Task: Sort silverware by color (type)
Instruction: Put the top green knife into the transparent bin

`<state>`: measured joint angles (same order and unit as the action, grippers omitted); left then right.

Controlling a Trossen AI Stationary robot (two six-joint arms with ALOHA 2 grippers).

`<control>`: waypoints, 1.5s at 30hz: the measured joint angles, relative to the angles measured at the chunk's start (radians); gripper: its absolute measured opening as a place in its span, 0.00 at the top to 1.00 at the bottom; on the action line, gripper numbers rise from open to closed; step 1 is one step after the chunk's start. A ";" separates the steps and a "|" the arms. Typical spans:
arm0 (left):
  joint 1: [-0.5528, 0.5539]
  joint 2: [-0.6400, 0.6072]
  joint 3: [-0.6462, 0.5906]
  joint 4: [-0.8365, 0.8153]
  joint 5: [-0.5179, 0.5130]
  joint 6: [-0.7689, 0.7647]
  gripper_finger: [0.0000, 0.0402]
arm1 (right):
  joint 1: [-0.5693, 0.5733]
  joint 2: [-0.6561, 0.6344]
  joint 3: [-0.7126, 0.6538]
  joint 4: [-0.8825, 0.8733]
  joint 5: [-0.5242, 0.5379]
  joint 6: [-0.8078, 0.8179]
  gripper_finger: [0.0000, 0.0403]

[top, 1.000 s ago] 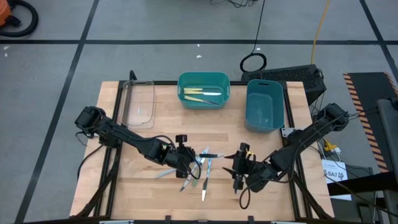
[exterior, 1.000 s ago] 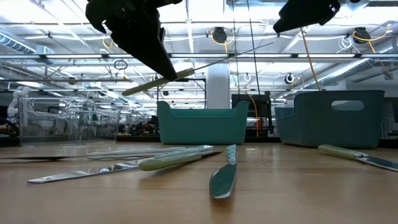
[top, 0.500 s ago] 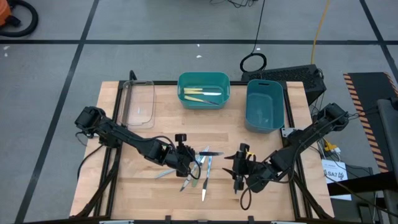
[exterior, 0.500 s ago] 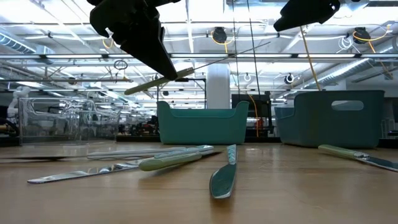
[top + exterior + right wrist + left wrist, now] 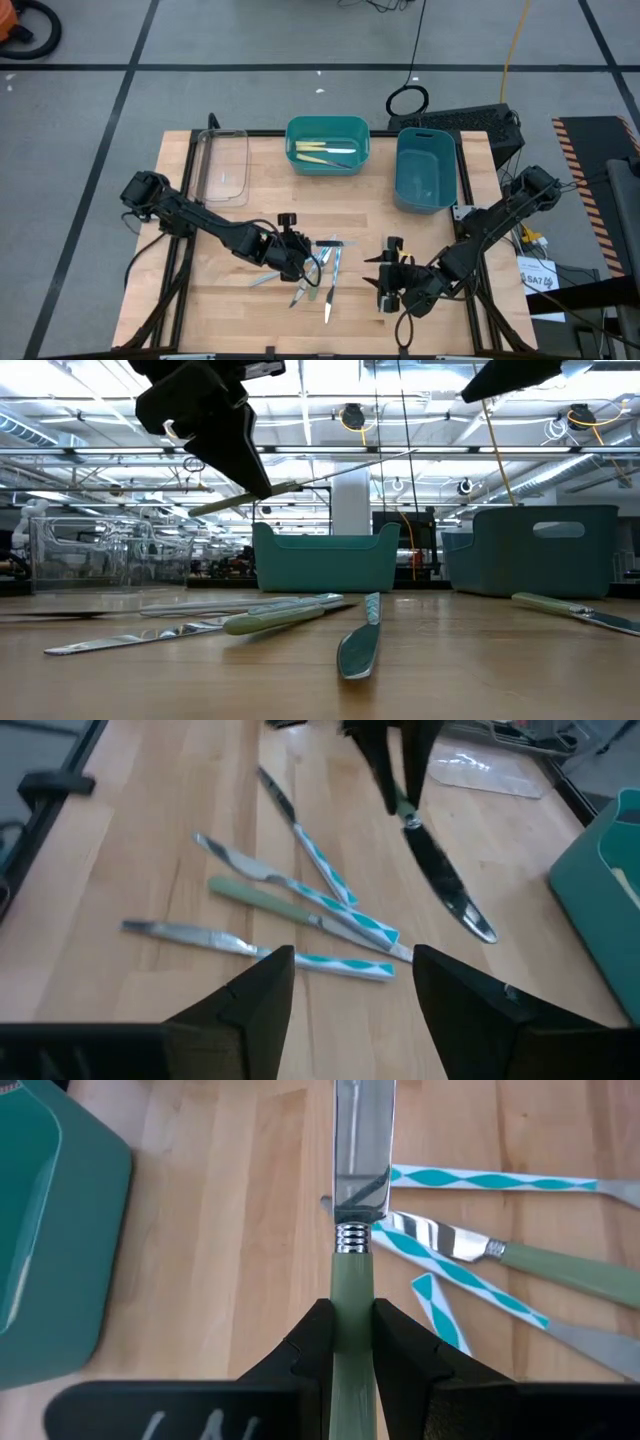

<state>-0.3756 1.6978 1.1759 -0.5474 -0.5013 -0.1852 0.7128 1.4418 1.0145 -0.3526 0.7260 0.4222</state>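
My left gripper (image 5: 352, 1315) is shut on a knife (image 5: 300, 485) with a pale green handle, held above the table's middle (image 5: 300, 250). Below it, several pieces of silverware (image 5: 322, 280) lie flat in a loose heap. Most have teal-and-white handles (image 5: 345, 925), and one has a pale green handle (image 5: 255, 898). My right gripper (image 5: 350, 995) hangs open above the near right part of the table (image 5: 392, 285), to the right of the heap, with nothing between its fingers. My left gripper pinches the knife's green handle (image 5: 352, 1280) between its two fingers (image 5: 315, 1330), a short way back from the ribbed collar (image 5: 352, 1237). The fingers slant down from above. The knife is lifted clear, nearly level. Its blade (image 5: 360, 1150) points away from the gripper and a little upward.
A teal bin (image 5: 300, 130) holding yellow-handled pieces (image 5: 322, 150) stands at the far middle. A blue bin (image 5: 425, 195) stands to its right, and a clear tray (image 5: 222, 165) is at the far left. Another green-handled knife (image 5: 570, 610) lies apart on the wood.
My left gripper has shifted a little, the held knife staying clear of the table. My right gripper's wrist has rolled slightly.
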 joint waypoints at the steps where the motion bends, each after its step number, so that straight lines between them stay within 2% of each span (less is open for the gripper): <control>1: 0.000 0.000 0.000 -0.002 -0.004 0.001 0.87 | 0.004 0.000 0.000 -0.014 -0.001 -0.001 0.51; 13: 0.053 0.000 0.000 -0.003 -0.046 0.092 0.87 | 0.006 0.000 0.000 -0.240 0.009 0.050 0.51; 16: 0.076 0.000 0.000 -0.002 -0.046 0.123 0.87 | 0.000 0.000 0.000 -0.270 0.029 0.024 0.51; 23: 0.141 0.000 0.000 -0.004 -0.050 0.165 0.84 | -0.031 0.000 0.000 -0.303 0.164 -0.102 0.51; 29: 0.189 -0.011 0.000 -0.016 -0.050 0.180 0.83 | -0.073 0.000 0.000 -0.320 0.165 -0.186 0.51; 32: 0.210 -0.013 0.040 -0.084 -0.058 0.167 0.83 | -0.085 0.000 0.000 -0.337 0.164 -0.201 0.51; 38: 0.244 -0.034 0.146 -0.326 -0.134 0.103 0.83 | -0.095 0.000 0.000 -0.349 0.160 -0.198 0.51; 45: 0.338 -0.167 0.135 -0.477 -0.173 0.039 0.83 | -0.090 0.000 0.000 -0.347 0.136 -0.173 0.51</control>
<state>-0.0377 1.5306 1.3112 -1.0244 -0.6741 -0.1465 0.6231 1.4418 1.0145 -0.6999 0.8618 0.2489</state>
